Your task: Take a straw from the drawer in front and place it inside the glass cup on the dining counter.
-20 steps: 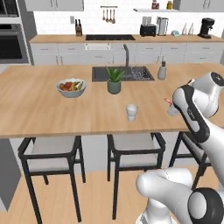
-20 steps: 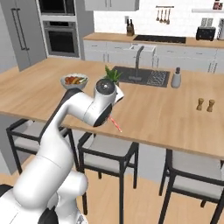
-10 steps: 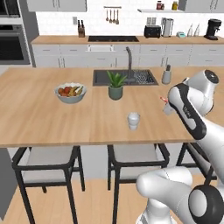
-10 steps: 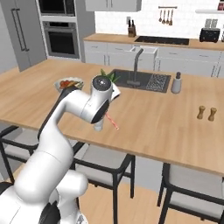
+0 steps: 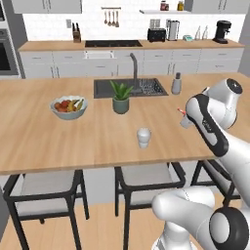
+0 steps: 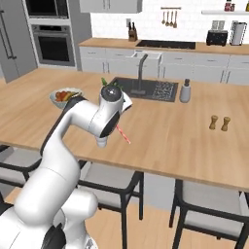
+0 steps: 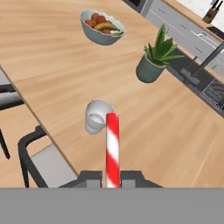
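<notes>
Two dark fingertips of the gripper [image 7: 112,180] pinch the thin red white-striped straw [image 7: 112,148], which points ahead at the small pale translucent glass cup [image 7: 97,115] on the light-wood dining counter [image 7: 52,65]; beyond stand a grey potted plant [image 7: 153,61] and fruit bowl [image 7: 101,29]

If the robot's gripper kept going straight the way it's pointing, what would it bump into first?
Probably the glass cup. In the hand view the red straw held by the gripper points at its rim, with bare dining counter around it. Depth is unclear, so it might hit the counter beside it.
</notes>
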Tool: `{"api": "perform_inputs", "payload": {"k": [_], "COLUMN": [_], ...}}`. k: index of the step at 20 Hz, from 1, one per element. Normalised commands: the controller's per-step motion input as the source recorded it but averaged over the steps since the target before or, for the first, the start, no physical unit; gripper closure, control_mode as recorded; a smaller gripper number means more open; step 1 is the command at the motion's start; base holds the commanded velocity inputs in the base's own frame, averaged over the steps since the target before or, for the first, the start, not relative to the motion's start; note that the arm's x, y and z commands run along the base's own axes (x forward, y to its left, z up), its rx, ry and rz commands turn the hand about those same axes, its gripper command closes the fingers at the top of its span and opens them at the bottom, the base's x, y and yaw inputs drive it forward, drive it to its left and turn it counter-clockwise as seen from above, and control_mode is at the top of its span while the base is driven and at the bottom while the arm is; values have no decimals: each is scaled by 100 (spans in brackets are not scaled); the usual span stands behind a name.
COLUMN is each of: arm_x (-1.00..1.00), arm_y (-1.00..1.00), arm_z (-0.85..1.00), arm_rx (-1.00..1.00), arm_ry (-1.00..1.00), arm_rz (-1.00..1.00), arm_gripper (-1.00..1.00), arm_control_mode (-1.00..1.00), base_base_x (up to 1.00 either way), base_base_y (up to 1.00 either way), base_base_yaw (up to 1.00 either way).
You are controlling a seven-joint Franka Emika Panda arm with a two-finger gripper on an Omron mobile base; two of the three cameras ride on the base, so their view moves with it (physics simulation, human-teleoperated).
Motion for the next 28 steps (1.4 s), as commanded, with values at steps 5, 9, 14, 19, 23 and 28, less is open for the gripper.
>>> {"api": "perform_inputs", "payload": {"k": [5, 9, 14, 19, 23, 28], "arm_x": [0, 0, 0, 7, 18, 31], "arm_y": [0, 0, 0, 0, 0, 3], "arm_z": [0, 0, 0, 0, 0, 0], "arm_rx": [0, 0, 0, 0, 4, 12], "arm_ry": [0, 0, 0, -1, -18, -28], "arm_rz": [0, 0, 0, 0, 3, 15], "arm_gripper": [100, 100, 100, 100, 100, 100], "arm_control_mode": [100, 100, 100, -100, -100, -100], "base_base_x": [40, 44, 54, 39, 0, 0], "base_base_y": [37, 34, 5, 0, 0, 0], "base_base_yaw": [-11, -4, 0, 0, 0, 0]}}
